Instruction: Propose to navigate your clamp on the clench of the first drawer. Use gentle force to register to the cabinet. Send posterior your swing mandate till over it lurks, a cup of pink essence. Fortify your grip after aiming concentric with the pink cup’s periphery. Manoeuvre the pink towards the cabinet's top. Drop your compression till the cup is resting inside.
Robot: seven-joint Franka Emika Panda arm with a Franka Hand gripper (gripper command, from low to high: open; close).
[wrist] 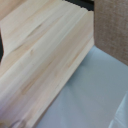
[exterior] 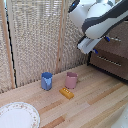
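Note:
In the exterior view my clamp (exterior: 101,45) hangs from the bulky white arm at the upper right. Its two blue-tipped fingers (exterior: 95,50) stand apart with nothing between them. It is right in front of the first drawer (exterior: 119,46) of the dark brown cabinet (exterior: 114,67), next to the silver clench (exterior: 115,39), which shows only in part. I cannot tell whether it touches. The pink cup (exterior: 71,80) stands upright on the wooden table top, well below and to the exterior view's left of the clamp. The wrist view shows no fingers and no cup.
A blue cup (exterior: 46,80) stands to the exterior view's left of the pink cup, and a flat yellow block (exterior: 66,93) lies in front of it. A patterned plate (exterior: 17,115) sits at the lower left. A woven screen (exterior: 35,35) backs the scene. The lower drawer handle (exterior: 107,60) shows.

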